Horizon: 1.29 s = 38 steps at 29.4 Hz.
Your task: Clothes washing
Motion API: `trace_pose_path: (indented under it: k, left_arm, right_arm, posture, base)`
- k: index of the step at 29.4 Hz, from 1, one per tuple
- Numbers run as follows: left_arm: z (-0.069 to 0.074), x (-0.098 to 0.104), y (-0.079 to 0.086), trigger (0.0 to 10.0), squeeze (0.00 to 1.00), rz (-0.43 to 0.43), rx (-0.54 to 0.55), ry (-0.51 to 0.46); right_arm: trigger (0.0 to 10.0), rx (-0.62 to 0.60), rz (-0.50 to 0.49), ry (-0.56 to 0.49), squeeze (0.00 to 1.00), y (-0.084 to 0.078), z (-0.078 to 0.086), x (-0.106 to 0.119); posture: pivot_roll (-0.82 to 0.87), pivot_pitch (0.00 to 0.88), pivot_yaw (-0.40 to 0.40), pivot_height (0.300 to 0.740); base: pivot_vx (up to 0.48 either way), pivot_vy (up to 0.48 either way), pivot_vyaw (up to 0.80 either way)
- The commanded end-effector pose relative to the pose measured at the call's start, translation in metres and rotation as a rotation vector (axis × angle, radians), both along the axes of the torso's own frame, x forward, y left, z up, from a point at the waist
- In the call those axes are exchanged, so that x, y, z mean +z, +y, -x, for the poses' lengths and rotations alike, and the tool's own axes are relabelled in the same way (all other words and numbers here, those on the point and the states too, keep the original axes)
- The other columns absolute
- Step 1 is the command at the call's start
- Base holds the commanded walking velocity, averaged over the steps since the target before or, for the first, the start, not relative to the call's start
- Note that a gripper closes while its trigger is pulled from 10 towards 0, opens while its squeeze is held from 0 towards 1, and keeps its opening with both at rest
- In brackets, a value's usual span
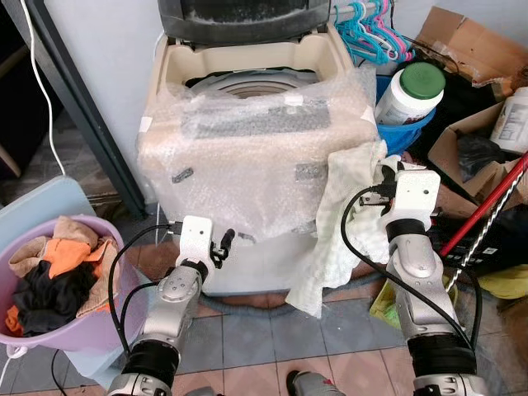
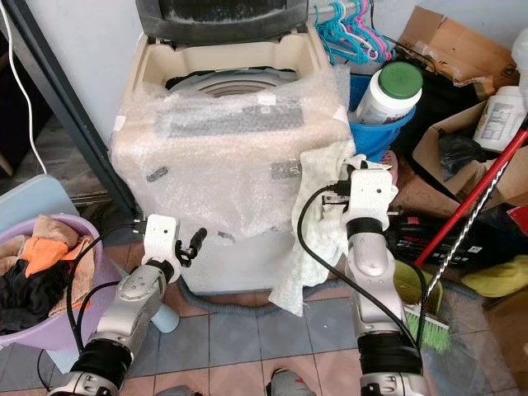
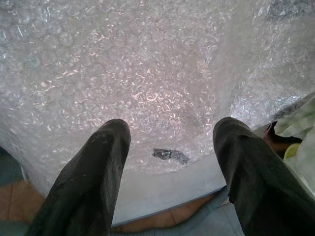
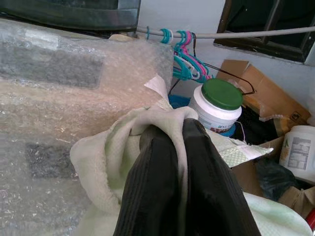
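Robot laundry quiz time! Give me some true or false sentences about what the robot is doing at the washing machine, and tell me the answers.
1. The right gripper is pinching a pale green cloth. True.
2. The washing machine has its lid shut. False: it is up.
3. The left gripper is open. True.
4. The purple basket holds only hangers. False: it holds orange and black clothes.
5. Bubble wrap covers the machine's front. True.

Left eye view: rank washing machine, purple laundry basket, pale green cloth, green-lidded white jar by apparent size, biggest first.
1. washing machine
2. pale green cloth, pinched in the right claw
3. purple laundry basket, close to the cloth and cut off by the frame edge, so unsure
4. green-lidded white jar
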<state>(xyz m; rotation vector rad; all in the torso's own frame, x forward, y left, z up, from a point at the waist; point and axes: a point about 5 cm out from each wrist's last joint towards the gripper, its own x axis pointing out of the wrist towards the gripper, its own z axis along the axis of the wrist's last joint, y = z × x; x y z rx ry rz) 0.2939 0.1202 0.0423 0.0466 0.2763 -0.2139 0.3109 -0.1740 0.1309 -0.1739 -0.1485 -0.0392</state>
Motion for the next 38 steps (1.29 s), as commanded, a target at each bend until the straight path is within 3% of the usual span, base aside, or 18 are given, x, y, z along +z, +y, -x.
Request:
trace_pose_path:
  k: [1,8,10,12,16,17,20,25,38]
  left_arm:
    - [0.0,0.001,0.008,10.0,0.0,0.005,0.053,-0.003]
    - [0.015,0.0,0.018,10.0,0.0,-0.007,0.049,-0.015]
    - [0.022,0.008,0.032,10.0,0.0,-0.06,0.108,-0.052]
    - [0.033,0.003,0.048,10.0,0.0,-0.114,0.158,-0.025]
    - [0.048,-0.009,0.063,10.0,0.0,-0.109,0.212,0.044]
    - [0.048,-0.009,0.063,10.0,0.0,-0.109,0.212,0.044]
    - [0.043,0.003,0.058,10.0,0.0,-0.11,0.206,-0.007]
    - [0.04,0.009,0.052,10.0,0.0,-0.111,0.193,-0.014]
    - [0.035,0.011,0.048,10.0,0.0,-0.101,0.182,-0.009]
  right_arm:
    - [10.0,0.049,-0.01,-0.006,0.0,0.011,-0.006,0.004]
    - [10.0,0.084,-0.004,-0.094,0.0,0.022,-0.012,0.025]
    - [10.0,0.121,0.031,-0.186,0.0,0.025,-0.014,0.048]
    - [10.0,0.133,0.048,-0.243,0.0,0.025,-0.017,0.066]
    - [10.0,0.151,0.04,-0.334,0.0,0.023,-0.027,0.099]
    - [10.0,0.151,0.04,-0.334,0.0,0.023,-0.027,0.099]
    - [10.0,0.207,0.048,-0.411,0.0,0.031,-0.036,0.129]
    - [10.0,0.252,0.043,-0.442,0.0,0.04,-0.049,0.148]
    - [10.0,0.38,0.063,-0.548,0.0,0.056,-0.066,0.205]
  posture:
    - [0.0,0.0,-0.019,0.74]
    - [-0.03,0.0,0.029,0.74]
    - [-0.05,0.0,0.057,0.74]
    - [-0.05,0.0,0.066,0.74]
    - [-0.05,0.002,0.072,0.74]
    - [-0.05,0.002,0.072,0.74]
    - [-0.03,0.016,0.07,0.74]
    - [-0.02,0.017,0.067,0.74]
    - [-0.02,0.021,0.065,0.74]
  base:
    - [0.0,0.0,-0.48]
    - [0.0,0.0,0.0]
    - [0.0,0.0,0.0]
    - [0.0,0.0,0.0]
    - [0.0,0.0,0.0]
    - [0.0,0.0,0.0]
    - [0.0,0.0,0.0]
    - [0.136,0.0,0.0]
    - [0.366,0.0,0.0]
